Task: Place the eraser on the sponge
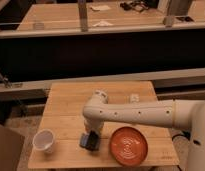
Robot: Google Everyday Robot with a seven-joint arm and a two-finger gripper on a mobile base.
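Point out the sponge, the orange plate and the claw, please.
sponge (pixel 85 142), camera view, blue left edge.
orange plate (pixel 129 146), camera view, bare middle.
claw (pixel 92 134), camera view, its lower end, just above the sponge.
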